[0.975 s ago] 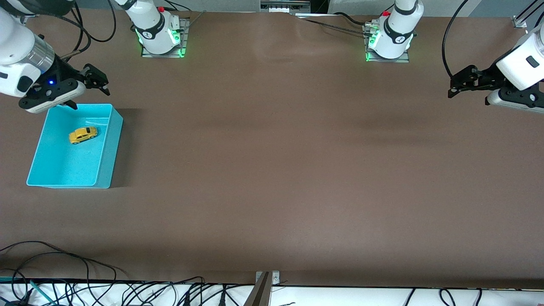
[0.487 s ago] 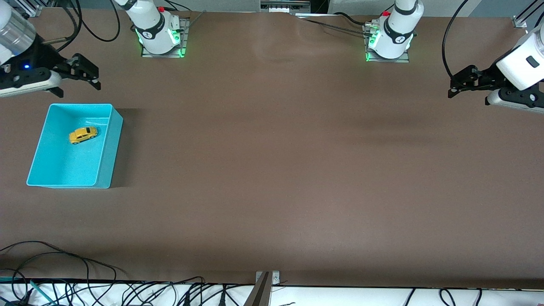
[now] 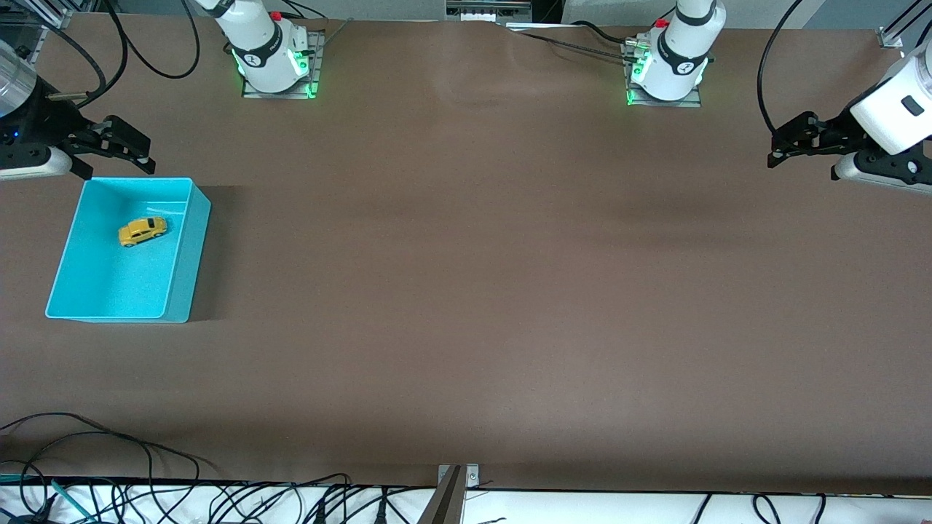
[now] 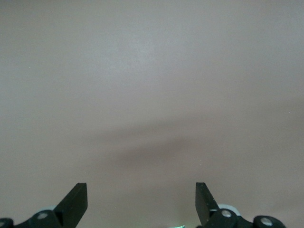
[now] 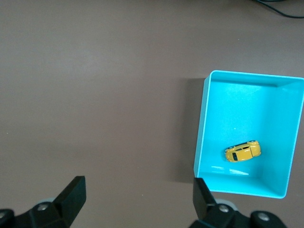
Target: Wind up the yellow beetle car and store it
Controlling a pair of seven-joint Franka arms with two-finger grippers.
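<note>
On the table, bin: turquoise bin [image 3: 182, 291], smooth plastic, rectangular with thin walls, at the right arm's end
Car: yellow car [image 3: 143, 231] sits in the bin, in the half farther from the front camera, on its wheels
Handling: likely light, rigid, glossy and a bit slippery; rounded roof gives poor purchase, so pinch across the flat sides
Right gripper: right gripper [image 3: 116, 145] hovers high above the bin's rim nearest the bases, jaws wide, empty
Left gripper: left gripper [image 3: 790, 142] waits over bare brown tabletop, jaws wide, empty
</note>
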